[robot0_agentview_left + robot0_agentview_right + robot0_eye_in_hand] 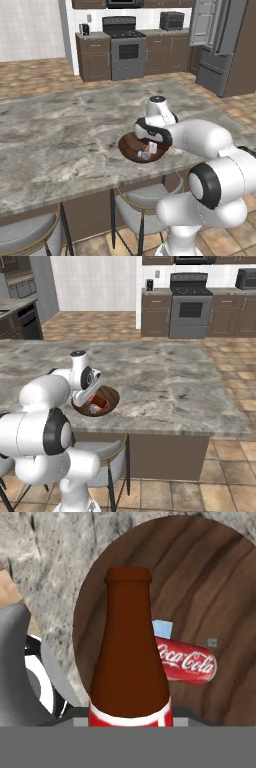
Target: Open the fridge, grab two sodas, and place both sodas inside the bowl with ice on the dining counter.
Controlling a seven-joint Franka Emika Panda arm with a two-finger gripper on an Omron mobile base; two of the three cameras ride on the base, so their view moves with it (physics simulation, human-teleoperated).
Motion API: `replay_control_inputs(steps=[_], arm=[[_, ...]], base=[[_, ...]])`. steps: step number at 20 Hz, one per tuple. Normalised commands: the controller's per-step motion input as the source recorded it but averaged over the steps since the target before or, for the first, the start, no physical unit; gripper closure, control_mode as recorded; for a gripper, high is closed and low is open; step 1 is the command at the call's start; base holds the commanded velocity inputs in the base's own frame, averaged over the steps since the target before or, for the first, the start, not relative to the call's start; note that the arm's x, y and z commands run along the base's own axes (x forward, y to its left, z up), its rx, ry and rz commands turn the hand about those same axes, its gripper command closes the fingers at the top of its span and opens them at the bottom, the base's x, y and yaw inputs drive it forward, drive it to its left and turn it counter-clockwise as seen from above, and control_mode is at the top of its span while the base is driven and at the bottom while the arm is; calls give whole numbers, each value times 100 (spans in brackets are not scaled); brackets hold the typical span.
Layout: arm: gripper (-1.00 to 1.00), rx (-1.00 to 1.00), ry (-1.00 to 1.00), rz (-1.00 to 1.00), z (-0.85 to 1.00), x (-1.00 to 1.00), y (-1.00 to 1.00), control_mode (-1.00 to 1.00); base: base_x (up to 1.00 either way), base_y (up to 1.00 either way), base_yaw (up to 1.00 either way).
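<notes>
Gripper (95, 401) is pinching the cola bottle (130, 662) right over the wooden bowl (210, 582) (red can (186, 661) and ice cube (162, 628) already inside), near edge of the marble counter (60, 135).

White script reading "Coca-Cola" runs along the side of the red can (186, 661), which lies on its side in the wooden bowl (215, 577). The cola bottle (129, 662) carries a red band edged in white, with no lettering legible.

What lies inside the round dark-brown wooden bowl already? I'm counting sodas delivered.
Inside the round dark-brown wooden bowl: a red can on its side and a pale ice cube. The gripper-held brown cola bottle hides the rest.
</notes>
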Motion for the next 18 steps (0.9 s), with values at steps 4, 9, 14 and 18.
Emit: replay_control_inputs(steps=[4,9,14,18], arm=[[100,0,0,5,-13,10,7,-100],[100,0,2,5,-18,1,3,-100],[100,0,3,4,-16,9,1,-100],[100,0,5,2,-9,23,0,-100]], base=[[0,0,0],[0,0,0],[0,0,0],[0,0,0]])
